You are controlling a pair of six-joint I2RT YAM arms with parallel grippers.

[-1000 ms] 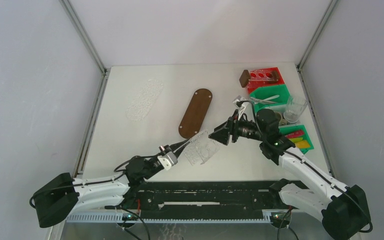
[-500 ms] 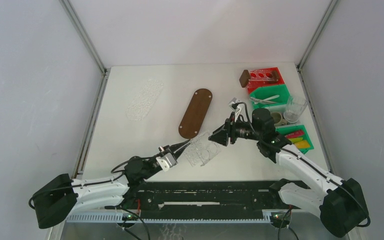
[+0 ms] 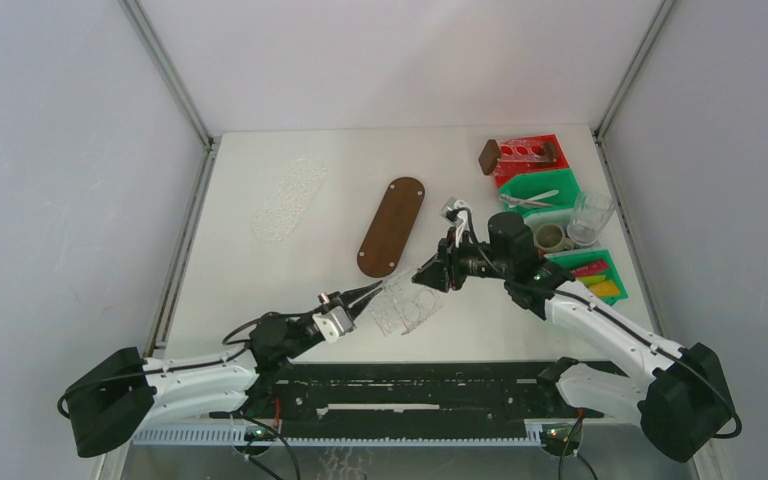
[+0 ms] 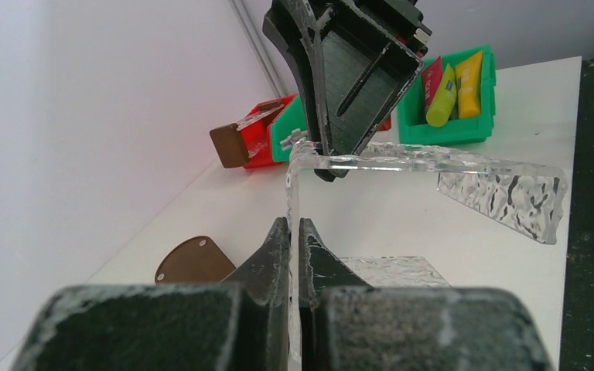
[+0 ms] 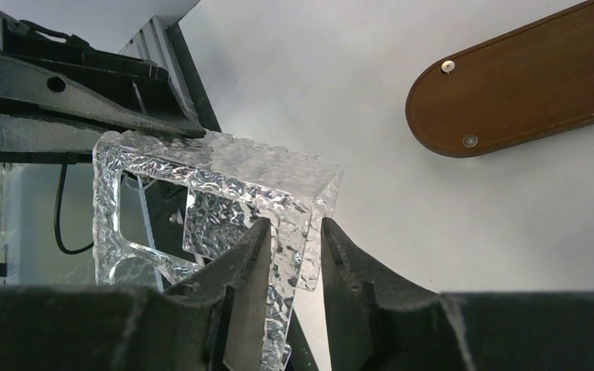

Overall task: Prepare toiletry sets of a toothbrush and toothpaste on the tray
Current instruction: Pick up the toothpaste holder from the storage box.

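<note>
white bench (image 3: 260,290) between grey walls (image 3: 60,200); left jaws clamp the clear acrylic holder (image 3: 405,305) mid-bench, right jaws straddle its edge, not closed.

Both arms (image 3: 605,328) wear white shells, black joints, thin black cables (image 3: 243,328).

Take the wooden tray (image 3: 392,226) as your landmark: dark brown, smooth and satin, with shiny metal screw heads (image 5: 470,141). Left of it, the clear oval tray (image 3: 289,199) looks like pebbled plastic. At its near end, the clear stand (image 3: 405,300) is glossy acrylic with a rippled face. The right gripper (image 5: 294,226) has matt black, grainy plastic fingers. Right of the tray, you see glossy toothpaste tubes (image 4: 442,93) in a smooth green plastic bin (image 4: 441,133). The table (image 3: 260,280) is matt white.
</note>
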